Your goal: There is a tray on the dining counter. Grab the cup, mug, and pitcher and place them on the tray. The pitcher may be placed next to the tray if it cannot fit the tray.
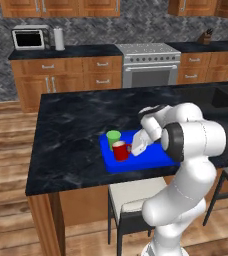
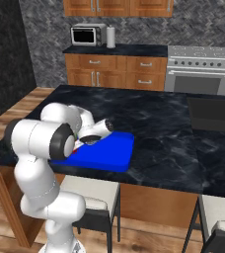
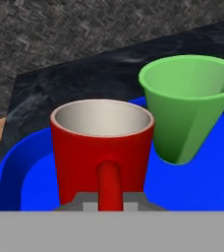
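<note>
Mug [image 3: 102, 147] handle in pincer [image 3: 109, 201], fingertips cut off, w/ cup [image 3: 190, 110] on tray [image 3: 202, 187]

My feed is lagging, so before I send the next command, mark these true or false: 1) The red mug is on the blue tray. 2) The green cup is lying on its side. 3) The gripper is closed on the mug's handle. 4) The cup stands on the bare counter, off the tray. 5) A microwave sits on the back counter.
1) True: the red mug stands on the blue tray.
2) False: the green cup stands upright, mouth up.
3) True: the gripper is shut on the mug's handle.
4) False: the cup stands on the tray, beside the mug.
5) True: the microwave sits on the back counter.
</note>
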